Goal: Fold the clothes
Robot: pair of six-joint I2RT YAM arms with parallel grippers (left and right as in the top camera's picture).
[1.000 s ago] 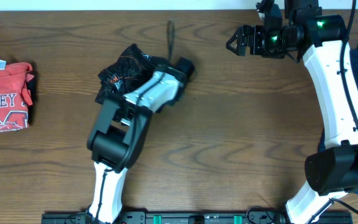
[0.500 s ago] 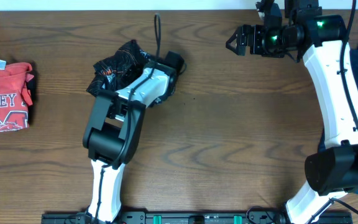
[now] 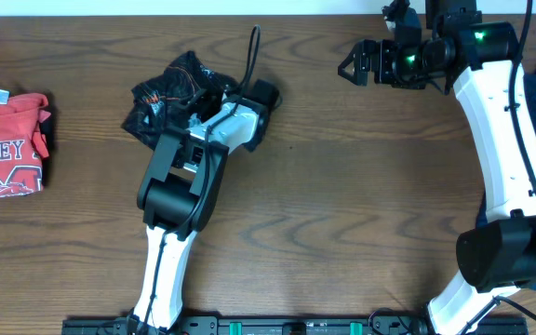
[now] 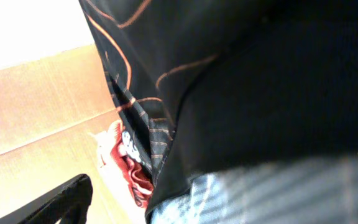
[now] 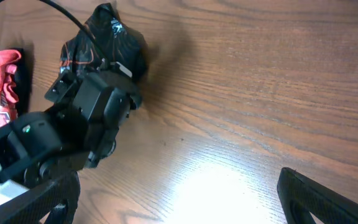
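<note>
Jersey [image 4: 260,81] fills left wrist view, left pincer [image 3: 194,104] closing on it; right pincer [image 3: 352,63] spread.

The brown wooden table [image 3: 361,205] has long wavy grain under a smooth, faintly glossy finish that throws back a pale glare in the right wrist view. The black crumpled cloth jersey [image 3: 161,93] [image 4: 266,87] is thin, soft fabric with fine orange printed lines, a slight sheen and a finely ribbed strip seen close up. Well left of the jersey, the red folded cloth T-shirt [image 3: 7,149] looks matt, with flat white print. Against the jersey, the left arm's white shell [image 3: 226,126] is smooth glossy plastic with matt black joints. Far right of the jersey, the right claw [image 3: 350,63] is matt black, as are its fingers [image 5: 325,196].
</note>
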